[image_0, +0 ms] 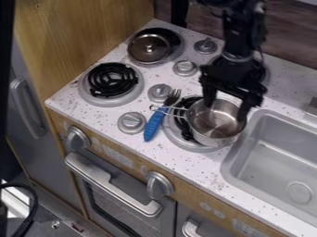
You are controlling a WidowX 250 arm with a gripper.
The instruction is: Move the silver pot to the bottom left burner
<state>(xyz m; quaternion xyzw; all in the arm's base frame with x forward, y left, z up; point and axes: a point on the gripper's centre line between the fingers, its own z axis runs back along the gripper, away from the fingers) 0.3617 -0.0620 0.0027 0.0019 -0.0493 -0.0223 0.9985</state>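
The black gripper [225,112] hangs over the silver pot with its fingers apart, one tip over the pot's opening and the other by its right rim. The silver pot [213,124] stands upright on the bottom right burner [178,139], covering much of its coil, and its wire handle points left. At the bottom left, the burner [112,80] has a bare black coil inside a silver ring. Whether either finger touches the pot, I cannot tell.
A fork with a blue handle [153,124] lies left of the pot, near its handle. Knobs [132,122] stand between the burners. A metal lid [149,48] rests on the top left burner, and the sink [278,152] is at the right.
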